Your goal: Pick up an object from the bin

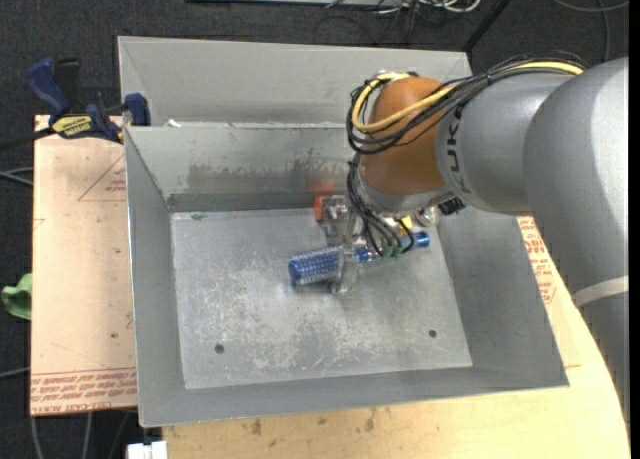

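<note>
Lying in bin [300, 347], blue cylinder [314, 268], arm [520, 137] beside

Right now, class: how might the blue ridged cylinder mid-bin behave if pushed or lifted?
The blue cylinder lies on its side on the bin floor, so it would probably roll. Its ridged surface likely grips well. It seems small beside the gripper, so probably light.

- We are seeing a grey metal bin [250, 347], its floor looking matt, scuffed and speckled.
- We are seeing a small blue cylinder [315, 269] looking finely textured and matt.
- We are seeing the arm's grey casing [530, 147] looking smooth, its orange cover [400, 137] slightly glossy.
</note>
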`<state>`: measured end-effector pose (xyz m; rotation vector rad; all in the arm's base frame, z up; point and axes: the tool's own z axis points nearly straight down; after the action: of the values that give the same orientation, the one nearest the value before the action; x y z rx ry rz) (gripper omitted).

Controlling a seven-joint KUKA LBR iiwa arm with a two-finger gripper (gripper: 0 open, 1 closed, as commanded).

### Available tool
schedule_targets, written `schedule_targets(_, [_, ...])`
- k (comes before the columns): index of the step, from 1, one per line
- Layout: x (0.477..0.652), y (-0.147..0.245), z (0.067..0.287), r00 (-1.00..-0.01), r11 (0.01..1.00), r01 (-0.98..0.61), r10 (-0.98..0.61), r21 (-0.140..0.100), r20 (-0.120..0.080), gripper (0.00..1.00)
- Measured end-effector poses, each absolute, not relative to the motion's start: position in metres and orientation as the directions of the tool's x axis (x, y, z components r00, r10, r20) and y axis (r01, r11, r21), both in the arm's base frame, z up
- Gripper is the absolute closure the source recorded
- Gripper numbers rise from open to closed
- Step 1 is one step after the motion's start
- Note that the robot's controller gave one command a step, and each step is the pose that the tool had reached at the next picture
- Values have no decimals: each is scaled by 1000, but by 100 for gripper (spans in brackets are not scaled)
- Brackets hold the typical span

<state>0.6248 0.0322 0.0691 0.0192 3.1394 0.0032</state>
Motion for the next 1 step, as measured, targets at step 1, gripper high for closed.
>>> schedule_targets(1, [623, 32, 69, -1000, 1000, 13, 13, 2, -1, 100])
